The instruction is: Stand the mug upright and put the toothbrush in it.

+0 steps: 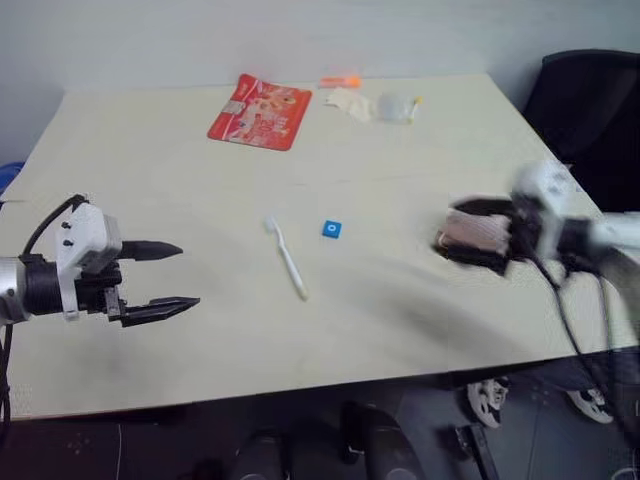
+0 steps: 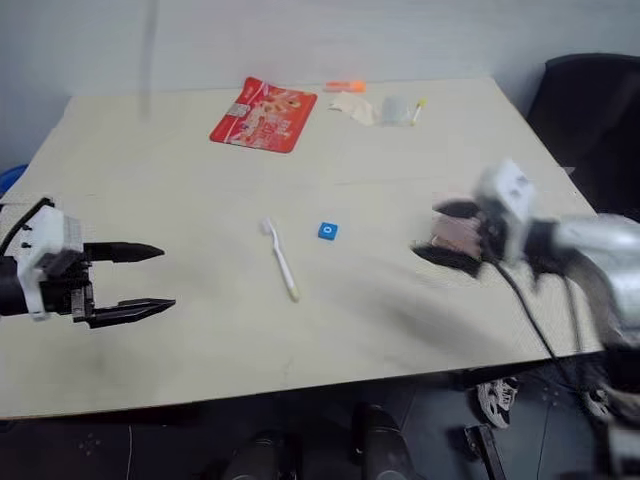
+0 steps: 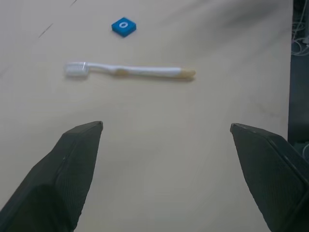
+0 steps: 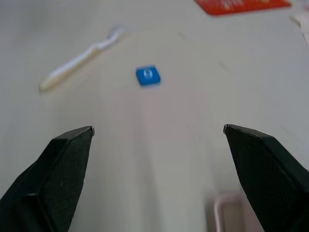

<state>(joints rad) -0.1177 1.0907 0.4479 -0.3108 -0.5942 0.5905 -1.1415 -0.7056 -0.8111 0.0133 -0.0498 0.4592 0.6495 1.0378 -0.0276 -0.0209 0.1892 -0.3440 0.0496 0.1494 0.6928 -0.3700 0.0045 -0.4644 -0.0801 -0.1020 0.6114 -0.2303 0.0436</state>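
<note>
The white toothbrush (image 1: 287,258) lies flat near the middle of the table (image 1: 150,150), bristled head pointing away from me. My left gripper (image 1: 188,275) hovers open to its left, a short way off, with nothing between its fingers; the left wrist view shows the toothbrush (image 3: 130,71) lying crosswise beyond the fingertips. The pale pink mug (image 1: 478,232) sits at the table's right side, blurred. My right gripper (image 1: 452,228) is over it, open wide, one black finger on either side. In the right wrist view only a pink rim (image 4: 229,212) shows low between the fingers. I cannot tell whether the fingers touch the mug.
A small blue block (image 1: 332,229) lies just right of the toothbrush. At the table's far edge are a red packet (image 1: 260,112), a small orange item (image 1: 340,80) and some clear plastic pieces (image 1: 390,105). A black chair (image 1: 590,110) stands beyond the right edge.
</note>
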